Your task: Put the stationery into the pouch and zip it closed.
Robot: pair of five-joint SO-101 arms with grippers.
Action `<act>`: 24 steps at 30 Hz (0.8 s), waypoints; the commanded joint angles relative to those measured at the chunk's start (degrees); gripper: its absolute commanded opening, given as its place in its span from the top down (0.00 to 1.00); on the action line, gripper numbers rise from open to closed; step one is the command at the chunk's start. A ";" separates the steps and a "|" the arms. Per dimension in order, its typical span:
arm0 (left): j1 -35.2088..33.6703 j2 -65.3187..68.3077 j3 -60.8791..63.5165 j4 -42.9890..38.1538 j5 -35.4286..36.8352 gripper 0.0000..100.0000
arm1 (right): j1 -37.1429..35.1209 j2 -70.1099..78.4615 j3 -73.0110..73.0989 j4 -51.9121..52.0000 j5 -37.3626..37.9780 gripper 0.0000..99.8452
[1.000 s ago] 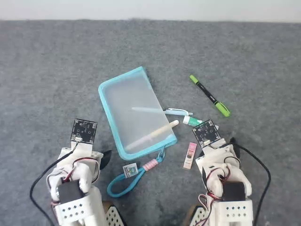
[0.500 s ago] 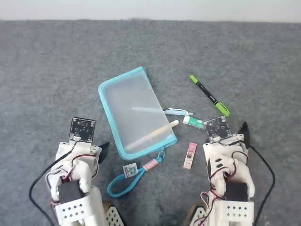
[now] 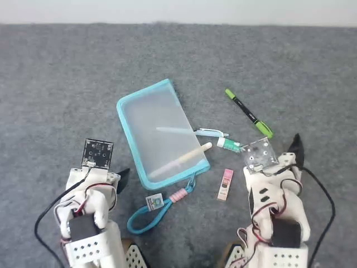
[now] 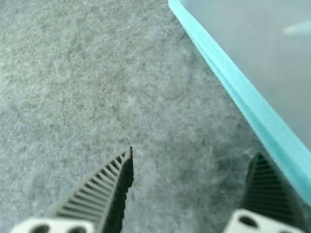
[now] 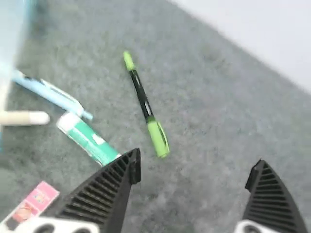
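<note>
- High view puts the pouch [image 3: 159, 131] mid-frame, lying tilted on the carpet [image 3: 67, 84]; its strap [image 3: 148, 215] trails toward the lower edge
- a blue pen [image 3: 209, 133] and a cream stick [image 3: 187, 156] both poke out of the pouch's right edge, so they look only half in; zipping now would probably jam on them
- the rest is loose on the carpet: green marker [image 3: 249, 113] upper right and well apart from the pouch; a green-and-white tube [image 3: 228, 144] just beside the blue pen; a pink eraser [image 3: 225, 184] lower down, right of the strap
- my worry: the pouch looks light and flat, so pushing anything into it one-handed could just slide it across the carpet; the left arm probably needs to pin it
- the marker is round and might roll off if a finger clips it instead of straddling it; the tube is near enough to get bumped too
- left gripper [image 4: 193, 155]: jaws wide apart, nothing between them, over bare carpet with one finger right by the pouch's teal edge; can't tell if it touches
- right gripper [image 5: 198, 159]: jaws wide as well and empty; the marker's fat end lies near one finger, not between the two
</note>
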 commanded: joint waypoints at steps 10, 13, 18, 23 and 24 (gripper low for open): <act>0.26 -0.62 -0.48 -1.76 -0.35 0.65 | -27.91 52.09 -24.62 1.45 -5.63 0.68; 0.26 -0.62 -0.48 -1.76 -0.35 0.65 | -30.99 61.93 -28.04 -0.84 -6.24 0.75; 0.26 -0.62 -0.48 -1.76 -0.35 0.65 | -31.16 71.96 -33.05 -2.33 -6.15 0.79; 0.26 -0.62 -0.48 -1.93 -0.35 0.65 | -31.16 77.76 -36.13 -3.82 -6.24 0.76; 0.26 -0.62 -0.48 -1.93 -0.35 0.65 | -31.16 79.08 -36.84 -4.70 -6.24 0.76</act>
